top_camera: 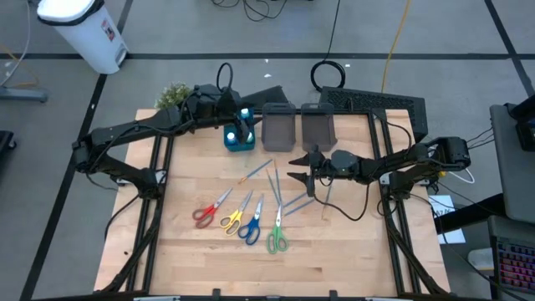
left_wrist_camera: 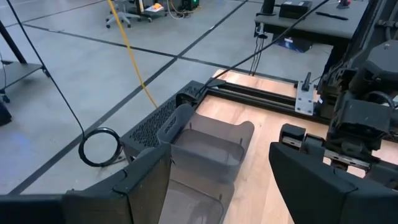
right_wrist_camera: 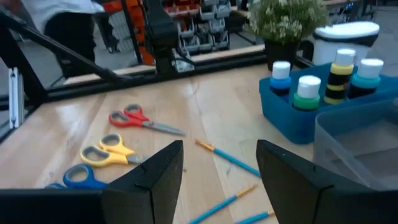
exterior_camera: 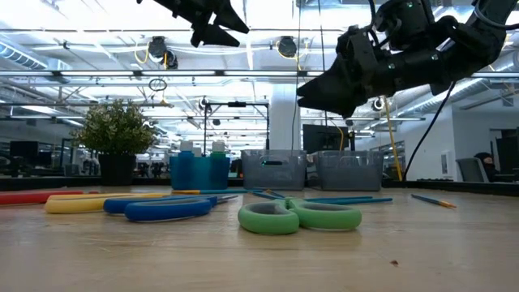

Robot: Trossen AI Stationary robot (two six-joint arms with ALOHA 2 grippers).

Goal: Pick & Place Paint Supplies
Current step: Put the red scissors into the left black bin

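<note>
Open room: bare table (top_camera: pixel 351 251) is lying at 5 o'clock of the scissors row, toward the near edge.
Scissors: red scissors (top_camera: pixel 211 209), yellow scissors (top_camera: pixel 236 215), blue scissors (top_camera: pixel 251 224), green scissors (top_camera: pixel 277 232) are lying mid-table, blades aiming toward 12 to 1 o'clock.
Brushes: brushes (top_camera: pixel 280 194) are fanning just beyond the blades.
Bottles: bottles (right_wrist_camera: pixel 323 78) are standing upright in the blue bin (top_camera: pixel 240 139).
Left gripper (top_camera: pixel 241 113): hovering over the blue bin, fingers spread, gripping nothing.
Right gripper (top_camera: pixel 298 167): hanging above the brushes, fingers parted, empty.

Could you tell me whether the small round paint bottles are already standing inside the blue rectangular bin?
Yes, in the right wrist view four small round paint bottles stand upright inside the blue rectangular bin.
</note>
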